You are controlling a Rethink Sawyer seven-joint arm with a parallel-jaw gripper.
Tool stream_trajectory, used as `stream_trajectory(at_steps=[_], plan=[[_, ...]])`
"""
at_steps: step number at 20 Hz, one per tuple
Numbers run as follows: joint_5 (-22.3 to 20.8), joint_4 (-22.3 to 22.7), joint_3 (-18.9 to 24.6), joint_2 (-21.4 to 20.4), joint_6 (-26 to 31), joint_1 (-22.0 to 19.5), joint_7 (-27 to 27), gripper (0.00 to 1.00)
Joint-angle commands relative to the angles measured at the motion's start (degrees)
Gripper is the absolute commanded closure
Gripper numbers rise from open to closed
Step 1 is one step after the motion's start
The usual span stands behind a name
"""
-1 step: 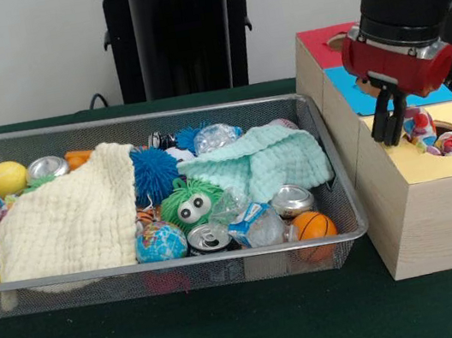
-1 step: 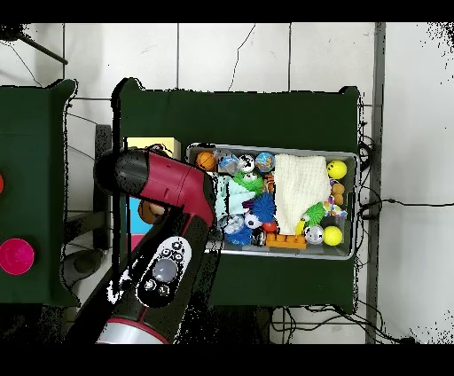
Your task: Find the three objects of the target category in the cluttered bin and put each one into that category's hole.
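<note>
Tool (image 1: 391, 122) hangs over the yellow-topped section of the wooden sorting box (image 1: 416, 215), just beside its round hole (image 1: 445, 139); the dark fingers (image 1: 384, 118) point down close together, narrow, nothing visibly between them, so it reads as empty, though the overhead view hides them under the arm (image 2: 168, 239). Two small multicoloured pieces (image 1: 433, 134) sit in the hole, probably target-category items already dropped there, which would explain the tool's position; what they are is too small to tell. Wire bin (image 1: 345, 231) stands on the green tabletop (image 1: 236, 332) beside the box, toward the tabletop's middle. Clutter inside: cream cloth (image 1: 70, 221) draped over the end away from the box, mint cloth (image 1: 264, 162) at the end near the box, both likely hiding things. Visible: green fuzzy toy with eyes (image 1: 189, 205), blue spiky ball (image 1: 153, 172), globe ball (image 1: 160, 242), cans (image 1: 292, 199), basketball (image 1: 314, 225), yellow ball (image 1: 7, 178). Any remaining target may lie under a cloth; cannot tell. Room: open air above the bin, tight between bin wall and box, near tabletop edge bare.
</note>
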Motion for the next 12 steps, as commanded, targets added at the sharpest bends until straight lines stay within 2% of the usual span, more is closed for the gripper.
stream_trajectory(at_steps=[1, 6, 12], plan=[[2.1, -5.4, 1.7, 6.8, 8.7, 1.1, 22.9, 1.0], [3.2, -7.7, 0.8, 8.3, 10.6, 2.4, 25.8, 1.0], [3.2, -8.5, 0.5, 7.7, 13.1, 3.2, 27.9, 1.0]])
